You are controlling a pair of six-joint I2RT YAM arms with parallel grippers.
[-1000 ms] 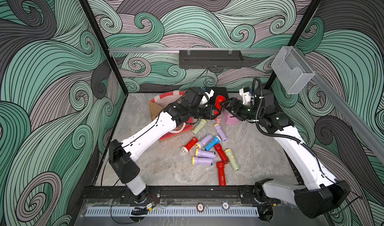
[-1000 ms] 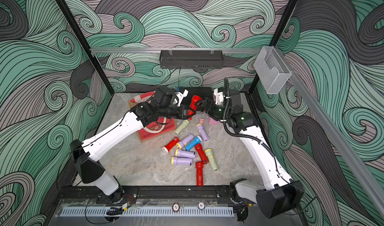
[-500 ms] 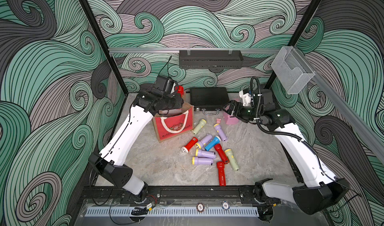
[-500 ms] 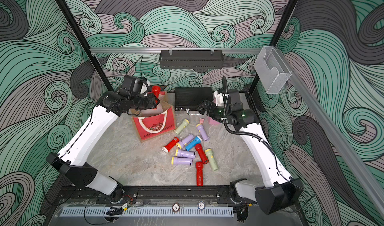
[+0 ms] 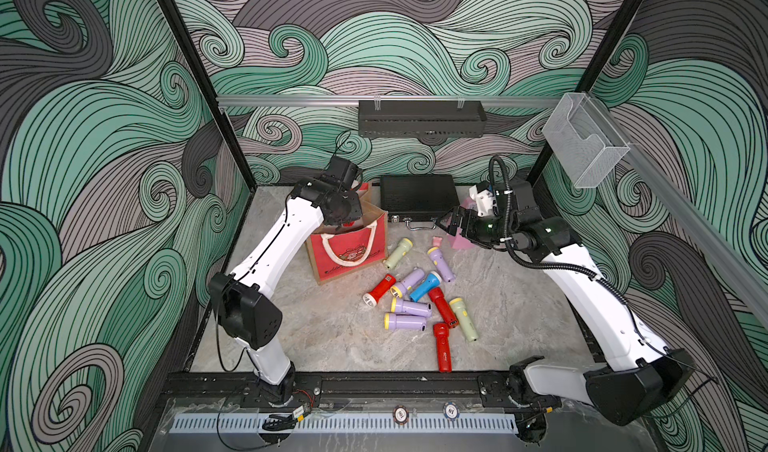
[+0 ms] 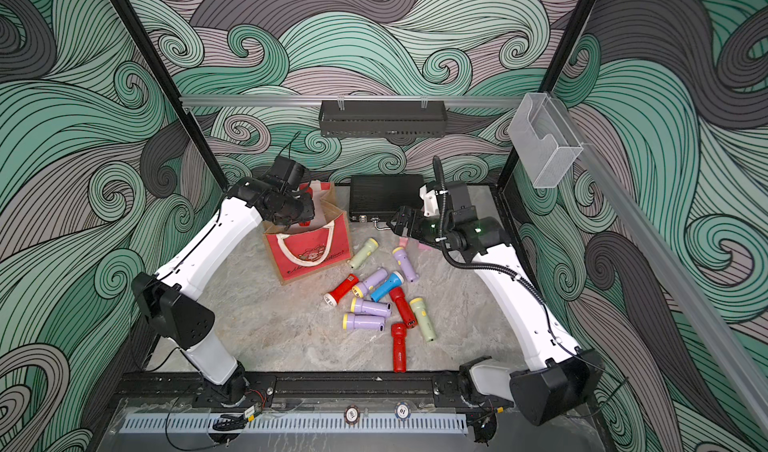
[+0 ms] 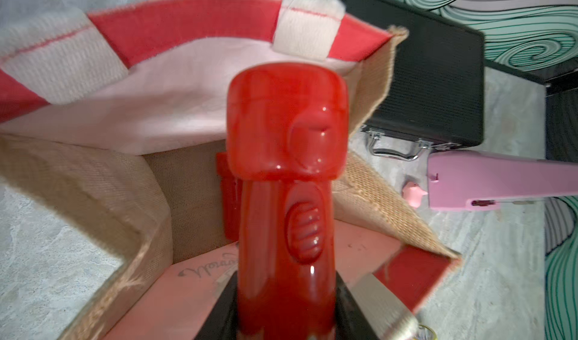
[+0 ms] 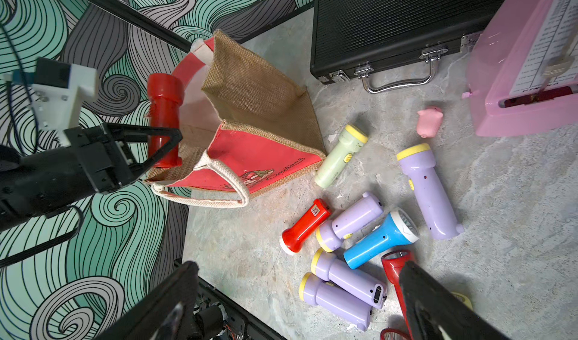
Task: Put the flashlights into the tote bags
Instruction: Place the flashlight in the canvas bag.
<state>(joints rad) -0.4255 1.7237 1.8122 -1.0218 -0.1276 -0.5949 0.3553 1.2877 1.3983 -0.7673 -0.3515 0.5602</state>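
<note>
While a second ago both grippers met at twelve o'clock on the table [image 5: 332, 337], beside the black case [image 5: 417, 194] with a red flashlight between them, we now see them well apart. The left gripper [image 8: 165, 141] has swung to ten o'clock and pinches the red flashlight [image 7: 286, 166] by its handle end, head foremost, at the open mouth of the tote bag [image 5: 353, 248], which stands upright with its red front facing six o'clock. The right gripper [image 5: 445, 224], jaws spread wide and empty, has stayed at about one o'clock and hangs near the case's metal handle [image 5: 419, 222], just beside the pink metronome [image 8: 525, 57]. We judge that a handover is finished and the drop is the step in hand: the flashlight is over the bag's pale lining but not yet released. A red shape [image 7: 226, 197] deep in the bag may be another flashlight; we cannot be sure. Ten flashlights [image 5: 411, 306] lie loose near the table's centre, at four o'clock from the bag: three red, four lilac, two pale green, one blue. Most of the task remains.
</note>
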